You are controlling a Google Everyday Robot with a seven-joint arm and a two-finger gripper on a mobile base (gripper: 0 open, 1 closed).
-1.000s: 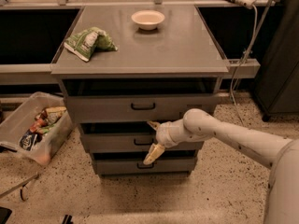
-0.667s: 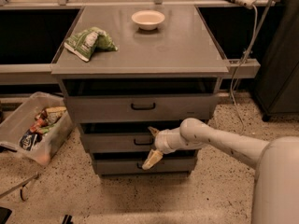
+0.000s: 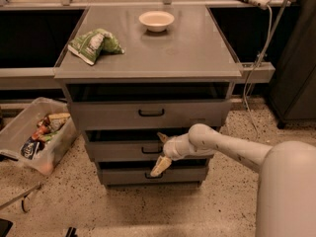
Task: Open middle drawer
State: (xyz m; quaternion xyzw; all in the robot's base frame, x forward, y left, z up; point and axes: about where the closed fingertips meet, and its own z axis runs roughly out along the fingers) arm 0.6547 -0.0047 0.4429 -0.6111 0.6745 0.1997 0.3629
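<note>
The grey cabinet [image 3: 148, 58] has three drawers. The middle drawer [image 3: 118, 151] is the second one, with a flat grey front and a small black bar handle [image 3: 149, 150]. A dark gap shows above its front. My gripper [image 3: 161, 152] reaches in from the right and sits right at the handle's right end. It is open, with one fingertip [image 3: 162, 137] above the handle and the other [image 3: 159, 167] hanging below it, over the lowest drawer's front [image 3: 187, 174]. The top drawer [image 3: 148, 113] is above.
A white bowl [image 3: 156, 20] and a green bag [image 3: 95, 44] lie on the cabinet top. A clear bin of packets [image 3: 37, 135] stands on the floor at the left. A dark cabinet [image 3: 296, 73] and a hanging cable [image 3: 261, 38] are at the right.
My gripper has shifted slightly left and down, closer to the middle drawer's handle. The drawer fronts have not visibly moved.
</note>
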